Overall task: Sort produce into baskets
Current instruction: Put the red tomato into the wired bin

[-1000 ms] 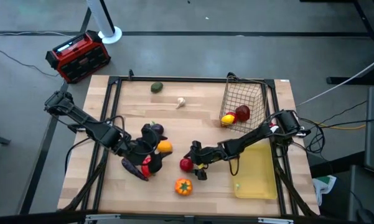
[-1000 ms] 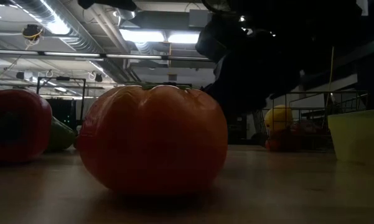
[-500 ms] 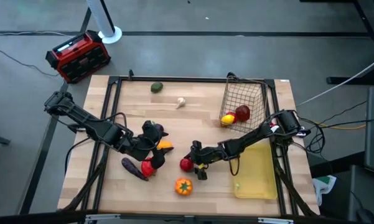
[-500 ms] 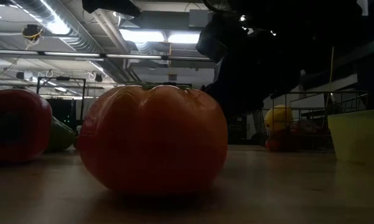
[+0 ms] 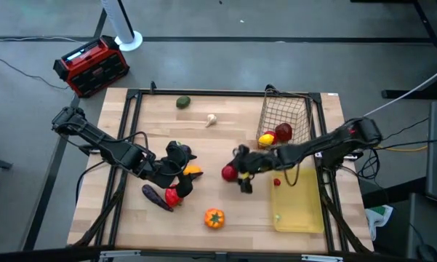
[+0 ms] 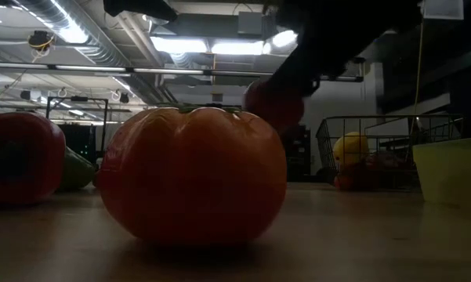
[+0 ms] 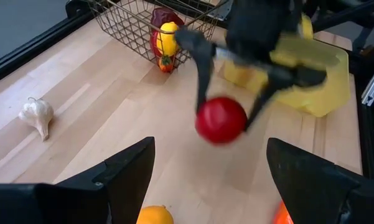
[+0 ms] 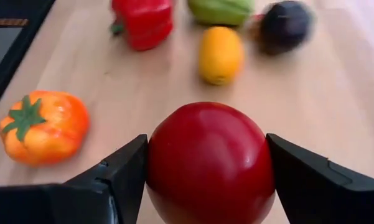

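My right gripper (image 5: 231,173) is shut on a red apple (image 8: 208,162) and hangs above the table's middle, left of the dark wire basket (image 5: 285,116). That basket holds a lemon (image 5: 266,139) and a red fruit (image 5: 283,132). The yellow tray (image 5: 302,204) lies at the near right. My left gripper (image 5: 176,176) stands open over a cluster of produce: an orange (image 5: 193,172), a red pepper (image 5: 172,195) and a purple eggplant (image 5: 155,196). An orange tomato (image 5: 214,217) rests on the wood near the front edge. My right gripper pinches the apple's two opposite sides (image 8: 155,155) between its two fingers (image 7: 202,81). The fingers come slanting down from the table's right side. The apple is lifted clear of the table, as the low view shows (image 6: 274,102).
An avocado (image 5: 183,102) and a garlic bulb (image 5: 211,119) lie at the far side. A red-and-black box (image 5: 91,65) stands on the floor beyond the far left corner. Bare wood lies between the apple and the basket.
My right gripper has risen and gone toward the table's right and far side, toward the wire basket, with the red apple. The apple, on the table before, now hangs clear of it.
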`<act>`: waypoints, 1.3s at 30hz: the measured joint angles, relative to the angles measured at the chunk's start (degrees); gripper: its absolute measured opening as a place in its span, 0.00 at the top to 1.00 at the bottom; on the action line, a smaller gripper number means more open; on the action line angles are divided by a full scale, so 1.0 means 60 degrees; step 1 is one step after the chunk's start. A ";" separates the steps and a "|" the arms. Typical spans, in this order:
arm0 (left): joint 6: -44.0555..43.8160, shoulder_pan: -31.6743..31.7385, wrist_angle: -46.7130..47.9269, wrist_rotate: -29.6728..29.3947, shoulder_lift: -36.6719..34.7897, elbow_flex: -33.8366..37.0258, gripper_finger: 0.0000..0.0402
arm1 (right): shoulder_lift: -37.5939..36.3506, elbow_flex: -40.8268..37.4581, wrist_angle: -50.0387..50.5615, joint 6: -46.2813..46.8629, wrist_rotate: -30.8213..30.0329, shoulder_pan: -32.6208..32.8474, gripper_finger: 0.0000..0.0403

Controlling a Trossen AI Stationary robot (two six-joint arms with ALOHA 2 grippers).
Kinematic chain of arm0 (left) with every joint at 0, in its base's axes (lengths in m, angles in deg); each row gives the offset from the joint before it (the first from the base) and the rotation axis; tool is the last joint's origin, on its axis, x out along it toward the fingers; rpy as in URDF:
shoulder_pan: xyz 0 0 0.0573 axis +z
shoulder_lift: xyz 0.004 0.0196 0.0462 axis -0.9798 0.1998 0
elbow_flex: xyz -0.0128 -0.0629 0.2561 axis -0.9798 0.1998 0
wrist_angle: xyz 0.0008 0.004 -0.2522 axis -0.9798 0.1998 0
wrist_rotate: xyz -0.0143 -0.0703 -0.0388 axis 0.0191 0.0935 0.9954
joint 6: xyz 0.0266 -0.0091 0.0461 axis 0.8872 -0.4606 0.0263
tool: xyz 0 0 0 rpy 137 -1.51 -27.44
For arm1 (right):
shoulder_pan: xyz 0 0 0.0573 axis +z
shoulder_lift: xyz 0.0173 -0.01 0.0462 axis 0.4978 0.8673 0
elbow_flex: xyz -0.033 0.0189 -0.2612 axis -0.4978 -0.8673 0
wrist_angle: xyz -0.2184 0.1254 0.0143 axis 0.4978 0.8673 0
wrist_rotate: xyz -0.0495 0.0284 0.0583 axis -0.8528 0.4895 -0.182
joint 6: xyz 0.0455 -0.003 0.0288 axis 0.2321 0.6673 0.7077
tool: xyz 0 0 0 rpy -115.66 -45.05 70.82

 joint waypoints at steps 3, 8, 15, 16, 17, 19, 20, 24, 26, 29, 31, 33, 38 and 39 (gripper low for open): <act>0.0019 0.0000 0.0007 0.0000 0.0000 0.0000 0.24 | -0.1004 0.0000 0.1080 -0.0007 -0.0067 -0.0437 0.30; 0.0294 0.0000 0.0004 0.0000 0.0000 0.0000 0.24 | -0.2566 0.0007 0.2846 -0.0191 -0.0723 -0.1184 0.29; 0.0350 0.0000 -0.0001 -0.0004 0.0000 0.0000 0.24 | -0.4093 0.0007 0.5147 -0.0268 -0.2904 -0.2182 0.29; 0.0358 0.0000 -0.0002 -0.0004 0.0000 -0.0002 0.24 | -0.4221 0.0011 0.5440 -0.0263 -0.3150 -0.2328 0.29; 0.0400 0.0000 -0.0005 -0.0004 0.0000 -0.0002 0.24 | -0.4334 0.0011 0.5772 -0.0265 -0.3329 -0.2481 0.29; 0.0518 0.0000 -0.0016 -0.0005 0.0000 -0.0002 0.24 | -0.4485 0.0011 0.6393 -0.0261 -0.3580 -0.2829 0.29; 0.0531 0.0000 -0.0035 -0.0004 0.0000 -0.0003 0.24 | -0.4523 0.0013 0.6634 -0.0244 -0.3636 -0.2994 0.29; 0.0522 0.0000 -0.0113 -0.0004 0.0000 0.0000 0.24 | -0.4529 0.0015 0.7570 -0.0240 -0.3638 -0.3666 0.29; 0.0528 0.0000 -0.0121 -0.0004 0.0000 0.0000 0.24 | -0.4529 0.0014 0.7839 -0.0244 -0.3638 -0.3951 0.29; 0.0505 0.0000 -0.0121 -0.0004 0.0000 0.0000 0.24 | -0.4532 -0.0038 0.7945 -0.0237 -0.3555 -0.4243 0.29; 0.0488 0.0000 -0.0121 -0.0004 0.0000 0.0000 0.24 | -0.4525 -0.0076 0.7969 -0.0230 -0.3482 -0.4375 0.29; 0.0484 0.0000 -0.0121 -0.0004 0.0000 -0.0001 0.24 | -0.4529 -0.0100 0.7949 -0.0230 -0.3464 -0.4491 0.29; 0.0480 0.0000 -0.0104 -0.0004 0.0000 -0.0001 0.24 | -0.4529 -0.0109 0.7947 -0.0229 -0.3456 -0.4538 0.29; 0.0477 0.0000 -0.0092 -0.0004 0.0000 0.0000 0.24 | -0.4529 -0.0109 0.7947 -0.0229 -0.3456 -0.4534 0.29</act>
